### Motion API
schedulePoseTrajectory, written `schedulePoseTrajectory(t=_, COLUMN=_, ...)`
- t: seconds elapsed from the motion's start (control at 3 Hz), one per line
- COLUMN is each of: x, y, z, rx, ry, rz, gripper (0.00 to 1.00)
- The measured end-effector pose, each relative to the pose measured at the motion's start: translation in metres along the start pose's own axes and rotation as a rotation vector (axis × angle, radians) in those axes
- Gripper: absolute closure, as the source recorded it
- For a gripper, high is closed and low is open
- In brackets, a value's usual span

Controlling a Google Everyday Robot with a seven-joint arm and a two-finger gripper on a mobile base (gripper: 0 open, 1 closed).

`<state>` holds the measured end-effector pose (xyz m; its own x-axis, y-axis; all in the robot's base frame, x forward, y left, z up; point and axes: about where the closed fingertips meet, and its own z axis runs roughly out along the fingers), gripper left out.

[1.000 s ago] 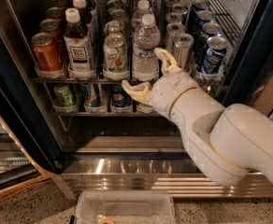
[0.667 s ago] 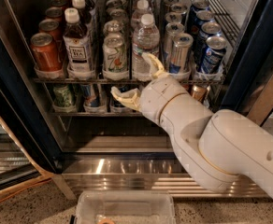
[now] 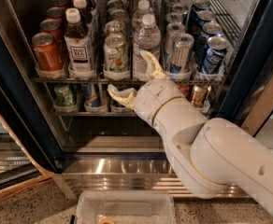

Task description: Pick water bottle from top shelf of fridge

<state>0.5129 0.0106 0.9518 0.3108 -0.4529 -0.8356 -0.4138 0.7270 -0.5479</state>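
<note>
Plastic bin (image 3: 125,205), clear and shallow, lies nearest us on the speckled floor, just in front of the ribbed steel base (image 3: 118,168) of the fridge (image 3: 22,111). Above the bin the white arm (image 3: 220,162) comes in from the lower right and reaches up and left into the open cooler.

At its end we see the gripper (image 3: 127,72), level with the front edge of the top shelf (image 3: 80,80). Its fingers (image 3: 151,66) are spread wide apart and grasp nothing. One finger points up and crosses in front of the lower right part of the water bottle (image 3: 146,43); we cannot tell whether it touches the plastic. The other finger points left, just under the shelf edge, in front of the short cans (image 3: 64,96) on the lower rack.

The water bottle stands upright in the front row of the top shelf, its white cap on, just above and slightly right of the gap between the fingers. To its left stands a green-and-white can (image 3: 115,52), then a tea bottle (image 3: 79,43) and a red can (image 3: 46,52). To its right stands a silver can (image 3: 181,52), with blue cans (image 3: 213,55) beyond that.

Behind the front row, further cans and bottles run back in lines toward the rear of the shelf.
</note>
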Motion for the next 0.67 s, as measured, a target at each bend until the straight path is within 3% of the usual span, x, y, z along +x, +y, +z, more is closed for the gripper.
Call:
schedulePoseTrajectory(t=0.33, x=-0.009, y=-0.003, z=0.0, rx=0.091, ry=-0.027, rz=0.021, gripper=0.34)
schedulePoseTrajectory(t=0.67, x=-0.006, y=-0.02, z=-0.002, rx=0.22, ry=-0.017, rz=-0.012, gripper=0.28)
